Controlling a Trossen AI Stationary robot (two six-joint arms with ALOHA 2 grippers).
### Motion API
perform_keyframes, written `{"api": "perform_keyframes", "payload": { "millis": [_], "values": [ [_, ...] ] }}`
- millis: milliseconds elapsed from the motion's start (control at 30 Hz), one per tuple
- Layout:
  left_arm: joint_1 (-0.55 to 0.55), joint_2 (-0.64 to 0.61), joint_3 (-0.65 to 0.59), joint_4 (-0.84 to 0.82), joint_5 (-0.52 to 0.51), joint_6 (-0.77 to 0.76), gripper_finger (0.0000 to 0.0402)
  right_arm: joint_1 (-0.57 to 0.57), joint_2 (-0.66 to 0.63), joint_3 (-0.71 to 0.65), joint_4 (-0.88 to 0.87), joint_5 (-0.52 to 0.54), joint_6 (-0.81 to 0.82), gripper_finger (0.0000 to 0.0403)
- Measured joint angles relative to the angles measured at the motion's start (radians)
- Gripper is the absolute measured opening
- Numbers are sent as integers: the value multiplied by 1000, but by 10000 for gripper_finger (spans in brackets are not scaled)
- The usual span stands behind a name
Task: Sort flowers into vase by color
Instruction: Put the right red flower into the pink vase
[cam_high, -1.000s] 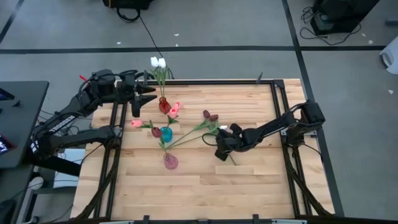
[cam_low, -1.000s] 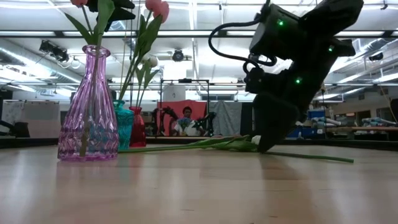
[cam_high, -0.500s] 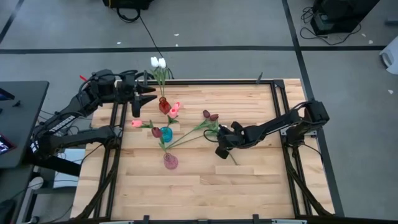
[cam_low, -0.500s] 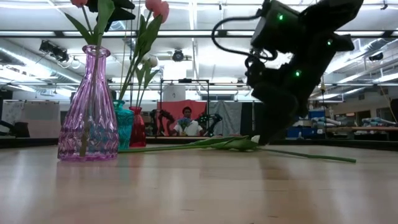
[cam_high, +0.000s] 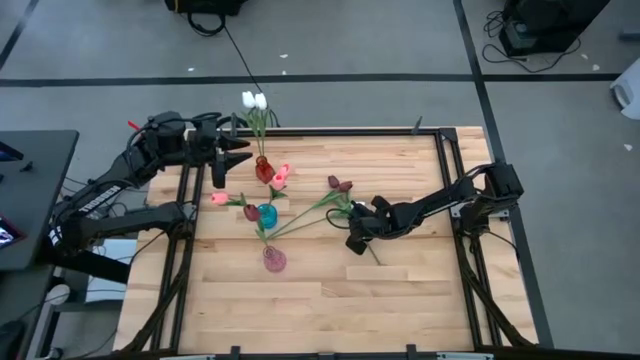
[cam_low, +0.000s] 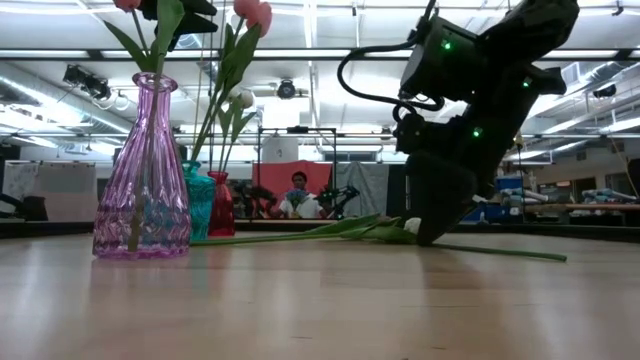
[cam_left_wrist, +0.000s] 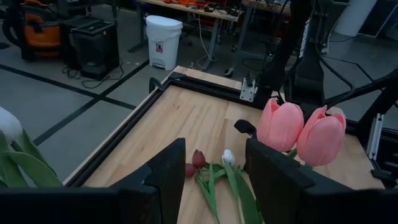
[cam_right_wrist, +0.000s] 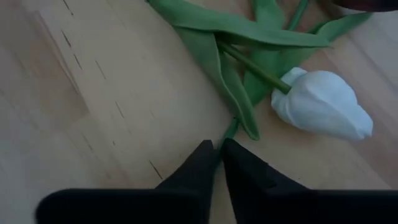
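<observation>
While the left gripper (cam_high: 233, 152) waits part open by the red vase (cam_high: 263, 170), your right gripper (cam_right_wrist: 219, 157) is pinched on a green stem (cam_right_wrist: 231, 128) just beside the white tulip (cam_right_wrist: 323, 104); confirm that grip, then lift slowly.

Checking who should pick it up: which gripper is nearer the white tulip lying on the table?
Right. The right gripper is down at the white tulip, pinching a dark red tulip's stem beside it; the left gripper waits by the table's far left corner.
</observation>
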Motion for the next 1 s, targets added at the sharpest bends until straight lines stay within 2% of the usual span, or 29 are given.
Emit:
{"api": "perform_keyframes", "payload": {
  "millis": [133,333,500,800,1000],
  "values": [
    [0,0,0,0,0,0,172,-5,-1,1,-7,-8,-50,10],
    [0,-3,6,39,13,-14,172,-46,-61,-6,-36,-49,-118,6],
    [-6,-8,88,63,-18,-23,172,-61,-177,-4,-42,-46,-152,5],
    [-161,-5,124,56,-137,1,172,-34,-413,-4,-38,-5,-198,2],
    [-222,3,100,50,-162,-7,172,-24,-455,-3,-37,12,-197,6]
  ]
}}
